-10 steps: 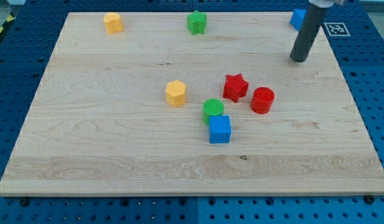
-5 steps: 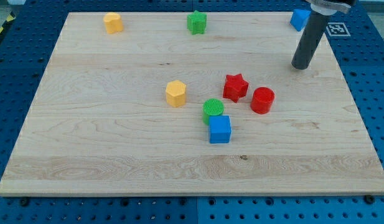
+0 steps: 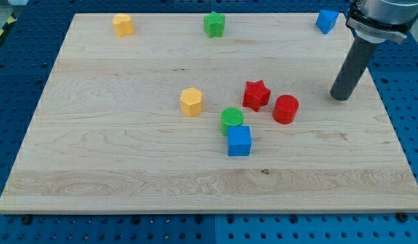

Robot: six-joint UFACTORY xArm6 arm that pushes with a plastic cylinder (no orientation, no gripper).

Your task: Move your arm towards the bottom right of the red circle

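Bright, even light falls across the pale wooden board (image 3: 127, 156), with no glare spots on its grain. Shadows are faint and short, hugging the base of the red cylinder block (image 3: 286, 109) and the blue cube block (image 3: 239, 141). Focus stays crisp out to the frame's edges, with no visible motion blur.

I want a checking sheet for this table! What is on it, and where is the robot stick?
Surface: wooden board, lying on a blue perforated base.
Job's things: red circle, right of the red star; my tip is to its right and slightly higher in the view, apart from it.
Clutter: green circle touching blue cube; yellow block; along the top edge, second yellow block, green star, blue block.
End effector: dark rod only.
Cables: nothing seen.
Surroundings: printed marker tag.
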